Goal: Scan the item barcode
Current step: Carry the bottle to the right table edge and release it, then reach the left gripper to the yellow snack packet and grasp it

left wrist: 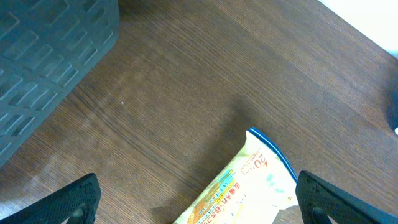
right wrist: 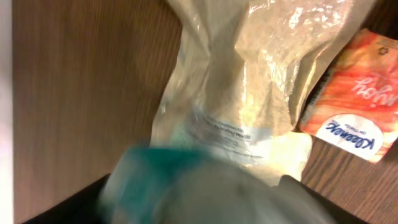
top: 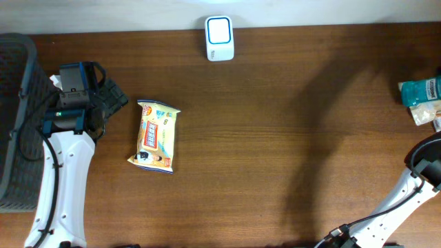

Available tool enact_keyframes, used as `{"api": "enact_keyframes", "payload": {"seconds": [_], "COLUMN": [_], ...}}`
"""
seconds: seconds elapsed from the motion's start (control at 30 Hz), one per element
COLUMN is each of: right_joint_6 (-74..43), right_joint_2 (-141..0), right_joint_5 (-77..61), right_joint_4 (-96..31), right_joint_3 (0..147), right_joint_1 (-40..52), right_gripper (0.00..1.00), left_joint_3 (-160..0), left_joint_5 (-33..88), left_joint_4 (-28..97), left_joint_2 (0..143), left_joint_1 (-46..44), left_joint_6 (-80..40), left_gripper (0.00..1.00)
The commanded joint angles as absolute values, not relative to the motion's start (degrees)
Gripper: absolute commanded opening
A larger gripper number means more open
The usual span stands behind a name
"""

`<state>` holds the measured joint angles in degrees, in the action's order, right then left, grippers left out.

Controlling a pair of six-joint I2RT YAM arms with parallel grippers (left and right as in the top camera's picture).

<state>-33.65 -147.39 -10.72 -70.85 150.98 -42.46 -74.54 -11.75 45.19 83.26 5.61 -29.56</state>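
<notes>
Overhead, we are seeing the snack packet (top: 155, 136) lying on the tabletop (top: 275, 138), long axis running front to back, just right of our left gripper (top: 114, 100), which is gaping wide and empty; the right gripper (right wrist: 205, 205), far off, is reaching out of the frame.

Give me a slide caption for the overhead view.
Open left gripper near a yellow snack pack; white scanner at the far edge of the table.

On table (top: 289, 151): basket (top: 10, 83) at far left; snack packet (top: 156, 136) left of centre; scanner (top: 219, 38) top centre; packet pile (top: 422, 100) at right edge.
</notes>
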Motion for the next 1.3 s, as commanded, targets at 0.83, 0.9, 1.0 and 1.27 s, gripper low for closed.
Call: {"api": "enact_keyframes", "payload": {"seconds": [0.83, 0.9, 1.0, 1.27], "right_joint_6": [-14.9, -11.7, -11.8, -11.8], "right_joint_2": [-127.8, -128.7, -130.6, -133.5], "right_joint_5": [-31.4, -28.8, -23.2, -17.5], "right_joint_4": [-85.9, -88.2, -88.7, -86.2], "right_joint_3": [152.9, 152.9, 152.9, 152.9], "right_joint_1": [-16.5, -9.7, -0.5, 13.1], "right_gripper": [0.99, 0.99, 0.99, 0.99], "left_joint_3": [-74.9, -74.9, -74.9, -74.6], "left_joint_5": [-11.4, -11.4, -11.3, 5.3], "left_joint_4": [44.6, 44.3, 44.4, 51.7], "left_joint_2": [84.0, 83.9, 83.9, 84.3], "left_joint_1": [5.8, 5.8, 5.8, 5.3], "left_joint_6": [-28.8, -28.8, -28.8, -28.8], "left_gripper": [0.99, 0.99, 0.99, 0.99]}}
